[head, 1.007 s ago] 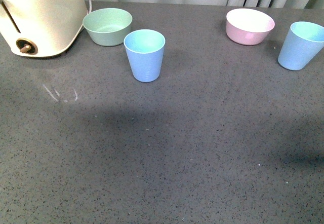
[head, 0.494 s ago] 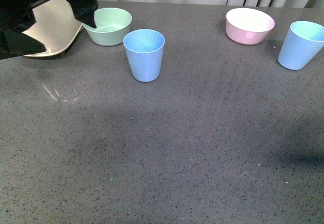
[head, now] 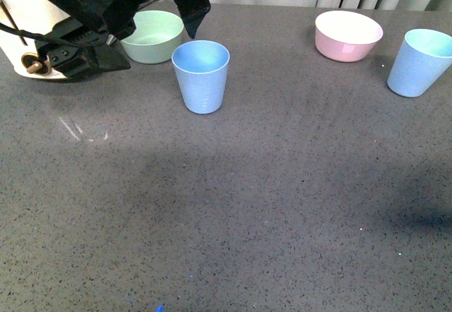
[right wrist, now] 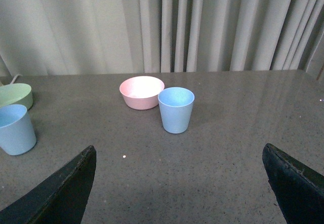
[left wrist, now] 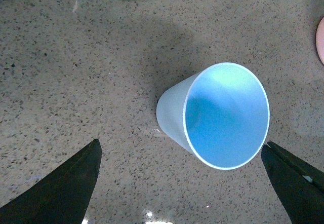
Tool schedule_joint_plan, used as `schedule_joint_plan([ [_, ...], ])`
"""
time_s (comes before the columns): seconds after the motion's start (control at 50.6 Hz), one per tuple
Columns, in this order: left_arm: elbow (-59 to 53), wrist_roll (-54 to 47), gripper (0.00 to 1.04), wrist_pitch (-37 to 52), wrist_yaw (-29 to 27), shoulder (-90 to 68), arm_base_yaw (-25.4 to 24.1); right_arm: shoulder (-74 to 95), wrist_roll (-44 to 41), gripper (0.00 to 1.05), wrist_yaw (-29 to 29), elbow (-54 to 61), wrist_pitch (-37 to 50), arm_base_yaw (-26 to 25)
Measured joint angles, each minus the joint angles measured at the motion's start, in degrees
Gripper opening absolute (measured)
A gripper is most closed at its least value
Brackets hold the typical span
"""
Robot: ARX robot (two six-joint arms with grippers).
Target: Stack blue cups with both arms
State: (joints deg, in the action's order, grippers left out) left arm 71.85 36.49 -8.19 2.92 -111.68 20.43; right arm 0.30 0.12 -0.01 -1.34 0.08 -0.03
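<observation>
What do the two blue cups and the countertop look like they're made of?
The left blue cup and right blue cup look like matte plastic: uniform colour, thin rims, soft sheen. The countertop looks like speckled stone or composite, faintly reflective.

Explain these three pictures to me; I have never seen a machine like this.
This is a robot with two black arms, each ending in a two-fingered hand. The wide picture comes from a camera on its body; the other two from cameras on the wrists, looking out between the fingers. On the grey table stand two blue cups, a green bowl, a pink bowl and a cream appliance. The left hand hangs open close by the left cup; the right hand, also open, faces the right cup from further off. Nothing is held.
</observation>
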Motion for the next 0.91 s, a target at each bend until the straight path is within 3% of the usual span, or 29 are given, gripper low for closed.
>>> schedule_joint_plan([
  [0.375,7.9,0.3,0.96,-2.6,-2.8,-8.5,0.7,0.0,0.0,0.96,0.0,0.0,0.0,0.0],
  [0.573,12.7,0.5,0.63,-6.6,-3.7,-11.7,1.7,0.0,0.0,0.96,0.0,0.0,0.0,0.0],
  [0.869,14.6,1.5,0.25,-8.3,-4.0,-13.1,3.2,0.0,0.0,0.96,0.0,0.0,0.0,0.0],
  [0.908,14.5,1.8,0.16,-8.1,-4.0,-13.1,3.7,0.0,0.0,0.96,0.0,0.0,0.0,0.0],
])
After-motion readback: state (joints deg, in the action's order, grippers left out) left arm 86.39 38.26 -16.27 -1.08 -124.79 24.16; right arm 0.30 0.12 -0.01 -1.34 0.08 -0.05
